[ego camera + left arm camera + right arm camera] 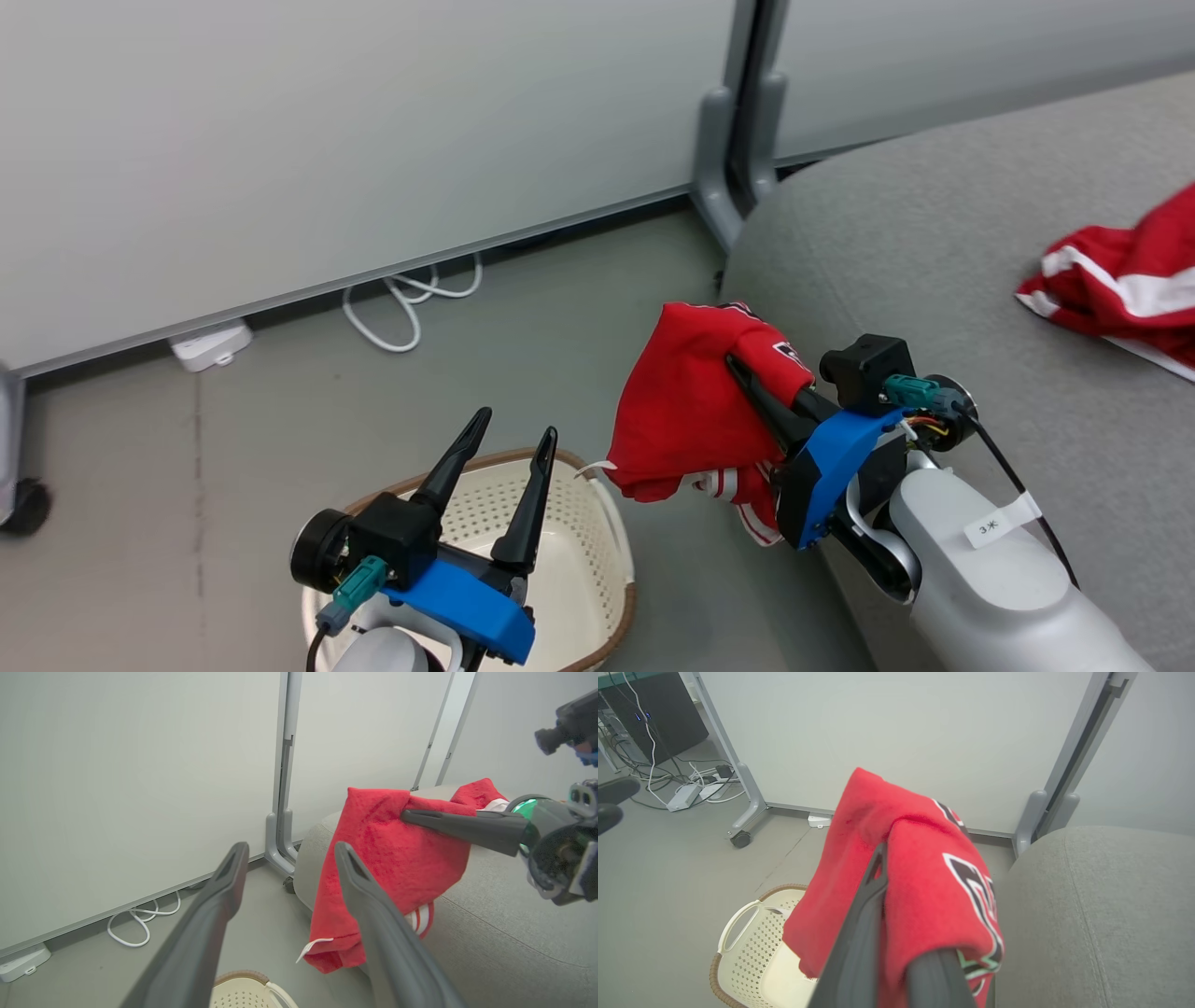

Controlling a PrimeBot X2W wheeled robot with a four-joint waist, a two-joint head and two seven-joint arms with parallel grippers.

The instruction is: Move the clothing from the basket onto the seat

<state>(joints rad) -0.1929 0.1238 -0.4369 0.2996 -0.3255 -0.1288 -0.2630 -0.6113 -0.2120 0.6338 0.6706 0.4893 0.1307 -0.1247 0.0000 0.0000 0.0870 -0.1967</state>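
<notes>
My right gripper is shut on the red jersey, which hangs in the air by the seat's far-left corner. Black white-edged lettering shows on the jersey, draped over my dark fingers. The grey seat carries a red piece with white stripes at the far right. The cream perforated basket stands on the floor left of the seat, and no cloth shows inside it. My left gripper hovers open above the basket, holding nothing. In the left wrist view the jersey hangs just beyond my left gripper.
A pale partition wall runs behind, with a grey post foot beside the seat's corner. A white cable and power strip lie on the floor by the wall. A caster wheel sits at the far left.
</notes>
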